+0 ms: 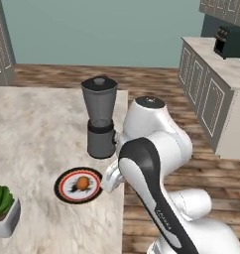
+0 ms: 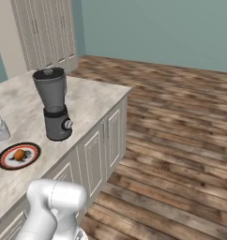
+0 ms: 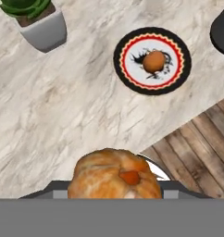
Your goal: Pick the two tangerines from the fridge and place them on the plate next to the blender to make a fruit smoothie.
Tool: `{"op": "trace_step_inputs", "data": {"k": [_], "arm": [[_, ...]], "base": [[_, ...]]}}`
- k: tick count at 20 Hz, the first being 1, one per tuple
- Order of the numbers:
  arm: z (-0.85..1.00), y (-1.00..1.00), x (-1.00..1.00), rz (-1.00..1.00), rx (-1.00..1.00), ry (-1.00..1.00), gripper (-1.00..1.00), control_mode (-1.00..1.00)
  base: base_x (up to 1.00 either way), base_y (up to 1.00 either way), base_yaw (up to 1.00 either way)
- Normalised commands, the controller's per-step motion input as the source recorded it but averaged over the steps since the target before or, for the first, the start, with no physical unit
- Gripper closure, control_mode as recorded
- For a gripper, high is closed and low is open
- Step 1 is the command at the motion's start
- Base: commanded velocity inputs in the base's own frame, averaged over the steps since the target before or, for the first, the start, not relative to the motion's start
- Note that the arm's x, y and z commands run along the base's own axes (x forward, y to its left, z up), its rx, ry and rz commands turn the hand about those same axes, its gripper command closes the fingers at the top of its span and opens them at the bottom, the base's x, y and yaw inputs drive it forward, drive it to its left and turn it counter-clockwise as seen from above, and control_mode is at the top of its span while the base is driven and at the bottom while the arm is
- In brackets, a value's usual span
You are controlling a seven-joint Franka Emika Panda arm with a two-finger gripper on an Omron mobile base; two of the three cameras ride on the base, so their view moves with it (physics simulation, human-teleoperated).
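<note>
At twelve o'clock beyond my gripper [image 3: 115, 196], clamped on a bread roll [image 3: 115, 176], the plate [image 3: 152, 88] waits on the bench [image 3: 77, 106] holding the tangerine [image 3: 154, 61].

1. White potted plant [image 1: 3, 211] w/ green leaves, on marble counter [image 1: 37, 134], near its front-left corner in left base view; in hand view it sits top left.
2. Counter's beige cabinet doors [image 2: 99, 150] face the wood plank floor [image 2: 181, 140].
3. Dark appliance [image 1: 230, 40], prob. toaster oven, on far counter [image 1: 226, 64] at right; type unclear.
4. Tall beige cupboards [image 2: 45, 33] by teal wall [image 2: 157, 28].
</note>
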Motion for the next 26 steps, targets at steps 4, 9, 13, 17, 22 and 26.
{"op": "trace_step_inputs", "data": {"k": [4, 9, 13, 17, 22, 26], "arm": [[-0.81, 0.47, 0.68, 0.00, -0.11, 0.00, 1.00, -1.00], [-0.64, 0.49, 0.84, 0.00, -0.13, 0.01, 1.00, -1.00], [-0.43, 0.72, 0.80, 0.00, -0.13, 0.07, 1.00, -1.00], [-0.44, 0.73, 0.75, 0.02, -0.10, 0.08, 1.00, -1.00], [-0.46, 0.50, 0.78, 0.03, -0.06, 0.05, 1.00, -1.00], [-0.62, 0.21, 0.65, 0.06, -0.01, 0.03, 1.00, -1.00]], "base": [[0.00, 0.00, 0.00], [0.00, 0.00, 0.00], [0.00, 0.00, 0.00], [0.00, 0.00, 0.00], [0.00, 0.00, 0.00], [0.00, 0.00, 0.00]]}}
